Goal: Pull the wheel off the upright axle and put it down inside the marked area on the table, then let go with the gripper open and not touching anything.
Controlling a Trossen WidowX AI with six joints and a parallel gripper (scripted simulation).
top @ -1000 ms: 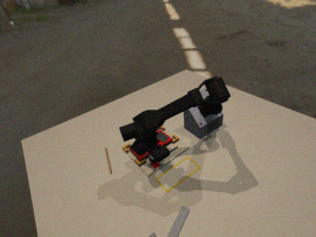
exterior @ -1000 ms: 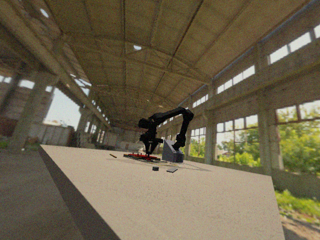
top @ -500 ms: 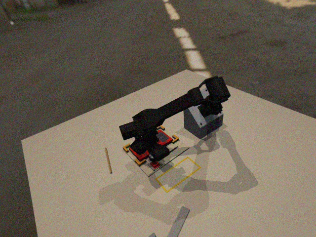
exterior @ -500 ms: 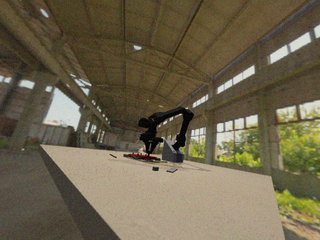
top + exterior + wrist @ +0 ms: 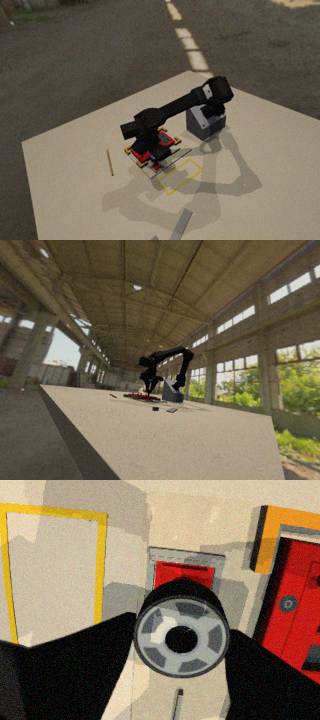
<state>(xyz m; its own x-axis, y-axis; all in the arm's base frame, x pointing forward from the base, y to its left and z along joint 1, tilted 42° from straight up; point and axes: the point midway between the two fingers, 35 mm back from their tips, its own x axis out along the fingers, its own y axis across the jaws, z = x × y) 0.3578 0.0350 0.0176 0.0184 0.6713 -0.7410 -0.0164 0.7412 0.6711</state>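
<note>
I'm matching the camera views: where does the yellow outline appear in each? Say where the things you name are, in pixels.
Top: yellow outline [image 5: 185, 181] [image 5: 157, 404] [image 5: 102, 555], below and slightly right of centre.
Exterior: a thin sliver, below centre.
Wrist: upper left.
Shared landmark: the red tray [image 5: 142, 156] [image 5: 140, 395] [image 5: 300, 580].
</note>
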